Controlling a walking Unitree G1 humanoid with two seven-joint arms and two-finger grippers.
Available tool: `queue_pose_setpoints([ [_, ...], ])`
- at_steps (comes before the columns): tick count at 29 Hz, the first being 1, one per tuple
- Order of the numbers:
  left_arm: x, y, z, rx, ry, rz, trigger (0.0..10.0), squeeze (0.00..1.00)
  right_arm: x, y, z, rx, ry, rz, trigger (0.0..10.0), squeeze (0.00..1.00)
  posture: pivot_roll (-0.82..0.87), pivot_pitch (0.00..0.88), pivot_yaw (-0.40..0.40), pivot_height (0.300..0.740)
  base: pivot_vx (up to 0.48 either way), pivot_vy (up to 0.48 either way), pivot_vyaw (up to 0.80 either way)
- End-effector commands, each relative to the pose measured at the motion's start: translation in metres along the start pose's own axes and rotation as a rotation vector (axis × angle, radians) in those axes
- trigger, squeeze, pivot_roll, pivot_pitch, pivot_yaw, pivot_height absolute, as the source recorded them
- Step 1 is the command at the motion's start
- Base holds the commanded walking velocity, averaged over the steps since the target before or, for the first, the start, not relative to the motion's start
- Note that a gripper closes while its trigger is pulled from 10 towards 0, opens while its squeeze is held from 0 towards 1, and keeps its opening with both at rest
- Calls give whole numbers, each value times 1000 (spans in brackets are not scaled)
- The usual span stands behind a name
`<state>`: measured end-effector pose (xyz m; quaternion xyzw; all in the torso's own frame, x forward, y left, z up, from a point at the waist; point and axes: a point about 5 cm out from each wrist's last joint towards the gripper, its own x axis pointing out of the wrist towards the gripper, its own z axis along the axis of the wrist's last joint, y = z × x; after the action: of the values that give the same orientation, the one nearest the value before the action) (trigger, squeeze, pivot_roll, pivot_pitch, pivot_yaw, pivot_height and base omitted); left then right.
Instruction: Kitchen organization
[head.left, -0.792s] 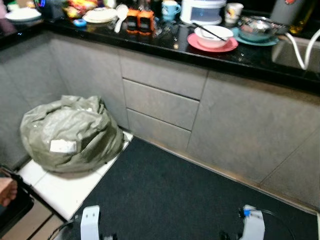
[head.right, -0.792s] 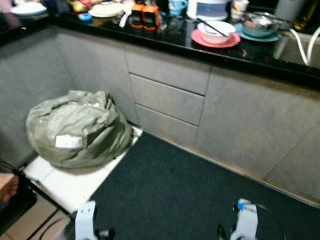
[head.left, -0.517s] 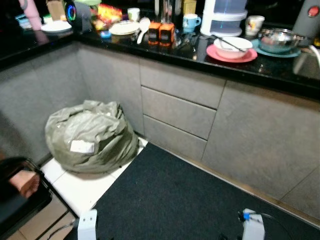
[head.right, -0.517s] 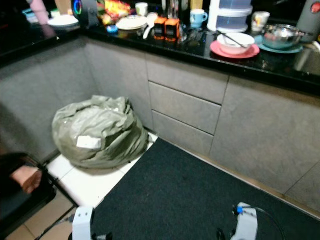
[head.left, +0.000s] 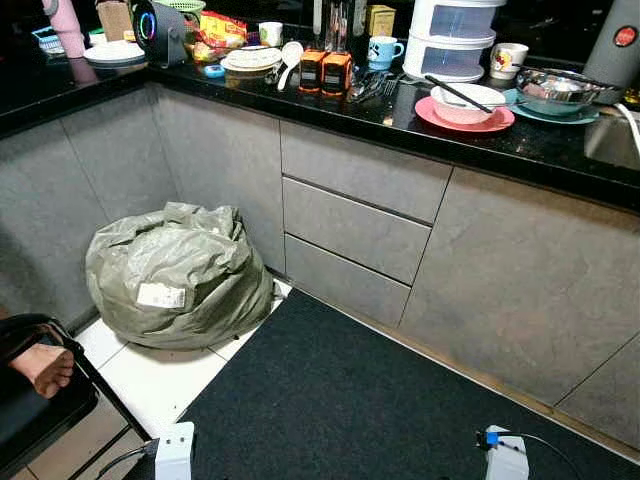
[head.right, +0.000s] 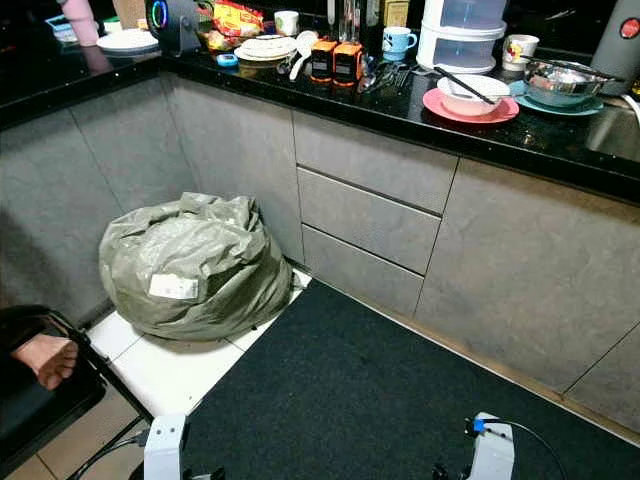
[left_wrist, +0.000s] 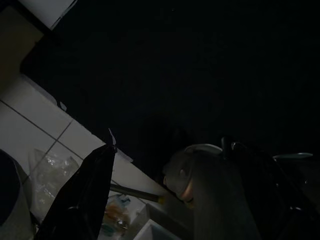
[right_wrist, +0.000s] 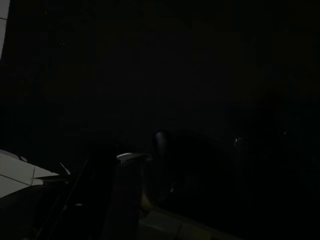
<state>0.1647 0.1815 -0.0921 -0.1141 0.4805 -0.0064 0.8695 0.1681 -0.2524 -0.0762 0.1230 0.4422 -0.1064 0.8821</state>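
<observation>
left gripper (left_wrist: 95, 200) | right gripper (right_wrist: 125, 195) | both dark, finger spread unreadable | arms cut off

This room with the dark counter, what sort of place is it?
A home kitchen, most likely: a black countertop crowded with dishes, such as a bowl on a pink plate, grey drawers beneath, and a full green sack on the tiled floor.

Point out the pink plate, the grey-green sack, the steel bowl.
Pink plate (head.left: 440, 116), left eye view, bare front rim.
Grey-green plastic sack (head.left: 190, 270), left eye view, middle of bulge.
Steel bowl (head.left: 555, 90), left eye view, side wall.
</observation>
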Motion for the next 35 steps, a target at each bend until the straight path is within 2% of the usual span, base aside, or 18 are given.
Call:
queue_pose_setpoints([
  [1, -1, 3, 0, 24, 11, 0, 10000, 0, 0, 2, -3, 25, 2, -3, 10000, 0, 9, 56, 20, 740, 0, 0, 0],
  [7, -1, 3, 0, 24, 10, 2, 10000, 0, 0, 3, -1, 62, -25, 6, 10000, 0, 13, 65, 10, 740, 179, 0, 0],
  [9, -1, 3, 0, 20, 7, 2, 10000, 0, 1, 6, 1, 90, -48, 45, 10000, 0, 11, 72, 10, 740, 390, 0, 0],
  [14, -1, 3, 0, 20, 8, 1, 10000, 0, 1, 11, 4, 64, -69, 124, 10000, 0, -3, 71, 18, 740, 400, 0, 0],
  [15, -1, 3, 0, 22, 10, -3, 10000, 0, 0, 15, 7, 75, -101, 188, 10000, 0, -7, 63, 18, 740, 442, 0, 0],
  [17, -1, 2, 0, 24, 12, -5, 10000, 0, 0, 17, 8, 77, -115, 212, 10000, 0, -15, 57, 21, 740, 442, 0, 0],
  [19, 0, 2, 0, 26, 13, -8, 10000, 0, 3, 35, 42, 60, -223, 322, 10000, 0, -18, 58, 21, 740, 450, 0, 0],
  [21, 0, 1, 0, 25, 13, -10, 10000, 0, 4, 48, 54, 114, -227, 436, 10000, 0, -18, 58, 21, 740, 458, 0, 0],
  [23, 0, 1, 0, 25, 13, -12, 10000, 0, 1, 45, 72, -30, -321, 410, 10000, 0, -18, 56, 20, 740, 469, 0, 0],
  [25, 0, 1, 0, 21, 12, -13, 10000, 0, 0, 43, 80, -91, -358, 396, 10000, 0, -16, 49, 22, 740, 465, 0, 0],
  [30, 0, 0, 1, 15, 8, -16, 10000, 0, -6, 61, 89, -85, -399, 620, 10000, 0, -6, 47, 26, 740, 469, 0, -518],
  [31, 0, 0, 1, 15, 8, -16, 10000, 0, -6, 61, 89, -85, -399, 620, 10000, 0, -6, 47, 26, 740, 469, 0, -800],
  [32, 0, 0, 1, 16, 8, -16, 10000, 0, -11, 66, 94, -54, -407, 751, 10000, 0, -9, 48, 28, 740, 469, 0, -800],
  [34, 0, 0, 2, 19, 8, -18, 10000, 0, -17, 71, 102, -36, -419, 876, 10000, 0, -13, 46, 30, 740, 469, 0, -800],
  [35, 0, 1, 2, 23, 9, -19, 10000, 0, -28, 78, 109, -72, -444, 1017, 10000, 0, -15, 48, 34, 740, 469, 0, -800],
])
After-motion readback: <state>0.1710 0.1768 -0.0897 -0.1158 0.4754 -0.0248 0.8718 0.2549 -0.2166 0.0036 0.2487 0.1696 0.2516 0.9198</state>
